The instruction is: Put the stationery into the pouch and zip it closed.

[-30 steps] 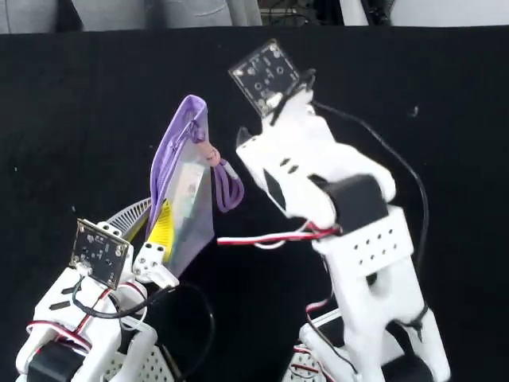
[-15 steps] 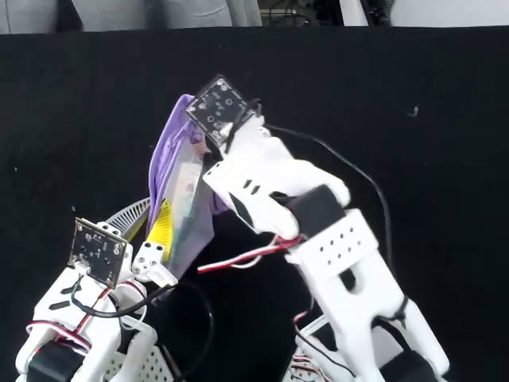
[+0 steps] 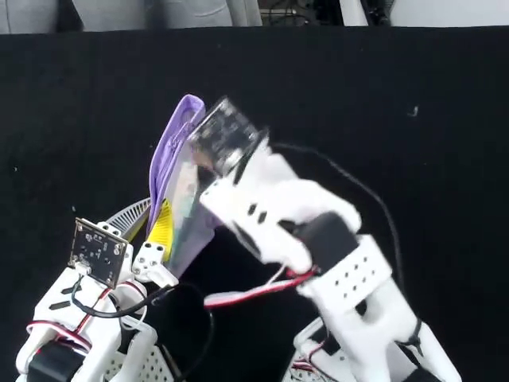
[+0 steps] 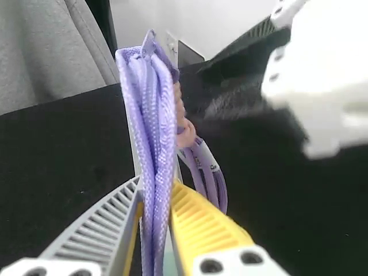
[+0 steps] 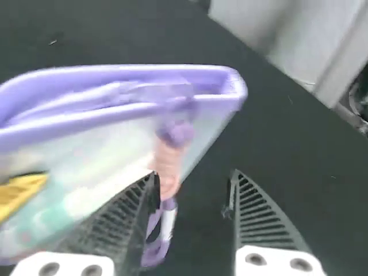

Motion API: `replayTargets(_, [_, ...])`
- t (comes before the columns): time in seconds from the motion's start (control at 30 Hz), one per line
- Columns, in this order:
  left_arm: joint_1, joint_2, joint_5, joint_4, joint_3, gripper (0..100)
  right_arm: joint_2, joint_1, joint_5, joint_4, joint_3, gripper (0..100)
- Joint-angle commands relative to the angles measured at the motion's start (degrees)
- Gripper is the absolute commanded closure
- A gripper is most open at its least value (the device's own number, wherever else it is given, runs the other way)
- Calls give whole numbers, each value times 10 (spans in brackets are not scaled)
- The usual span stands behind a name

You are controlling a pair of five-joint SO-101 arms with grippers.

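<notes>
– Since a second ago the right arm (image 3: 278, 215) has swung left; its wrist now covers the pouch's (image 3: 176, 171) upper right edge in the high view.
– What surrounds it?
– Black table (image 3: 413, 87), grey panels (image 3: 119, 12) beyond its far edge.
– What do the wrist views add?
– The right one shows the pink zipper pull (image 5: 167, 167) just beside one dark finger of the right gripper (image 5: 194, 175), jaws spread wide and empty; contact is unclear. The left one shows the left gripper (image 4: 155, 190) pinching the upright pouch's near end between grey and yellow fingers, at near left, with the purple strap (image 4: 210, 178) dangling below the pull.
</notes>
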Motion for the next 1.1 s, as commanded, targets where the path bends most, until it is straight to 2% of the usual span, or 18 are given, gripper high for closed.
replayTargets(0.0, [8, 4, 5, 2, 0, 973, -29, -41, 1, -47, 29, 812])
replayTargets(0.23, [8, 4, 5, 2, 0, 973, -33, -40, -3, -119, 85, 815])
replayTargets(0.47, [7, 4, 5, 4, 0, 973, -34, -34, 2, -163, 113, 989])
replayTargets(0.87, [9, 4, 5, 2, 11, 973, -148, 65, 4, -158, 116, 987])
replayTargets(1.07, [9, 4, 5, 2, 13, 973, -154, 98, 38, -162, 115, 987])
